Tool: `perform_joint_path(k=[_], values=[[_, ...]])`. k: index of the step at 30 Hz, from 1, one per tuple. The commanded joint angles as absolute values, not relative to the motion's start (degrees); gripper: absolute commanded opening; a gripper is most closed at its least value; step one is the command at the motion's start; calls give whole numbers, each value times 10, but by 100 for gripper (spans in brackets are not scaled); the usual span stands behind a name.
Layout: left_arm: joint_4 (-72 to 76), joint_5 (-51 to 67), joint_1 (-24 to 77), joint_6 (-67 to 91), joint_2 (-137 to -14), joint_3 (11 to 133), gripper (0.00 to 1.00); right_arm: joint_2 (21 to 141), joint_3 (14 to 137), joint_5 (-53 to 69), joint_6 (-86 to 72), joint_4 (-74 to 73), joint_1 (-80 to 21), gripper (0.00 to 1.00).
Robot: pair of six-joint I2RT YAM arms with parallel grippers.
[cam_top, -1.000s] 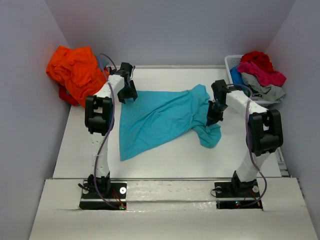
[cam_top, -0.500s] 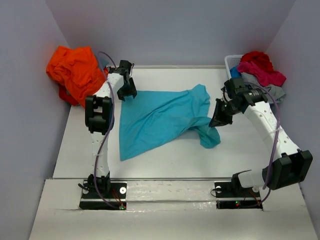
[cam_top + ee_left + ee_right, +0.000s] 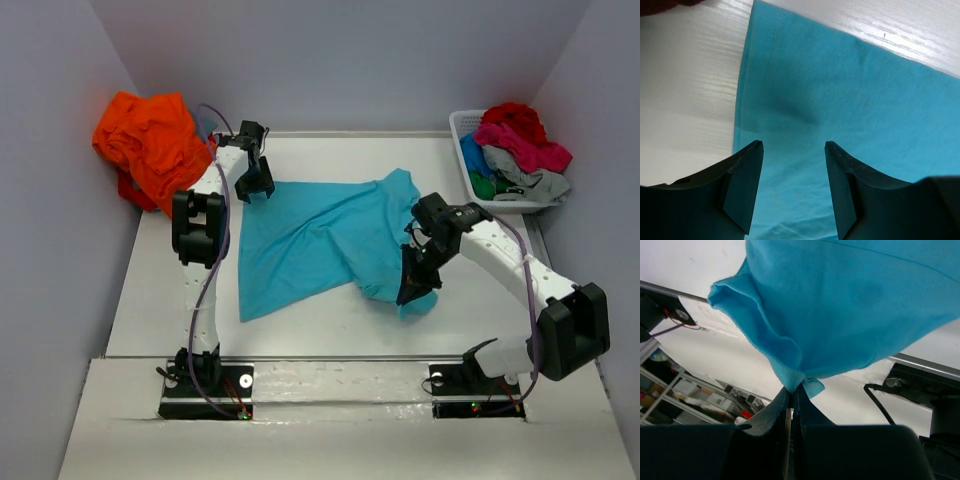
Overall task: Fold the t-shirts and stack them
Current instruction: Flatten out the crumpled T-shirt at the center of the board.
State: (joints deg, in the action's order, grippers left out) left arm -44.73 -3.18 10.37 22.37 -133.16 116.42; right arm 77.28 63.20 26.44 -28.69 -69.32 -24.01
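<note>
On the white table (image 3: 330, 330), we are pinching a bunched edge of the soft turquoise cloth t-shirt (image 3: 310, 240) in our closed right gripper (image 3: 792, 391), holding it raised, probably to start a fold. Our left gripper (image 3: 794, 150) is hovering open and empty above the shirt's flat, stitched far-left corner, likely ready to pin it.

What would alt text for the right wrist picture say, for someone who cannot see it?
The right gripper, shut, pinches a bunched edge of the turquoise t-shirt, whose cloth spreads across the top of the picture.
</note>
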Motion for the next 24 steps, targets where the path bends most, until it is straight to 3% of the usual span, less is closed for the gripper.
perform_joint_path(k=[1, 6, 11, 16, 20, 24], values=[[-461, -33, 100, 214, -1315, 1186, 64, 816, 649, 296, -295, -644, -289, 7], [-461, -33, 95, 213, -1310, 1182, 64, 874, 668, 308, -294, -607, -327, 9], [-461, -33, 90, 213, -1306, 1184, 64, 899, 718, 298, -289, -604, -332, 33], [-464, -30, 90, 214, -1314, 1191, 64, 932, 773, 267, -281, -620, -332, 37], [-464, -32, 90, 213, -1314, 1194, 64, 937, 813, 195, -301, -628, -332, 56], [-464, -27, 90, 214, -1316, 1196, 64, 972, 856, 128, -331, -624, -332, 59]])
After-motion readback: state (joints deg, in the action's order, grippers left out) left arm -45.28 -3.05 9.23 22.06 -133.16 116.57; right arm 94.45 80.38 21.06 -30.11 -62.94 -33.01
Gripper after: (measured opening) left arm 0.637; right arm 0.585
